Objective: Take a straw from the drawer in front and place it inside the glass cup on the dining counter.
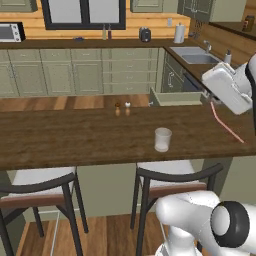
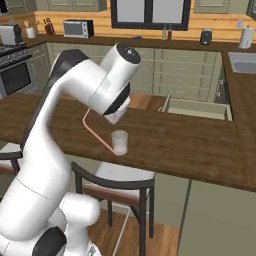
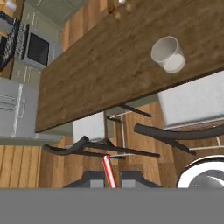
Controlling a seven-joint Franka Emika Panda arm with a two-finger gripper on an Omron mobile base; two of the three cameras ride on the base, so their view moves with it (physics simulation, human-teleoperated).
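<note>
Gripper: the two-finger gripper is clenched on the thin pale-red straw; in the hand view the straw rises between the dark finger tips.
Straw: held in the air at a slant over the counter, its free end low above the wood.
Cup: the small translucent whitish glass cup stands upright on the long dark brown wood-grain dining counter, near the front edge. In the left base view it is apart from the straw; in the right base view the straw's lower end appears just beside its base, so contact cannot be told.
Drawer: the sage-green drawer stands pulled open beyond the counter's far edge.
Nearby: two small shakers, one brown-capped and one white-capped, sit near the far edge, well apart from the cup.
In the way: the robot's white arm covers the upper straw in the right base view.
Below: dark-framed stools with pale seats stand under the counter.
</note>
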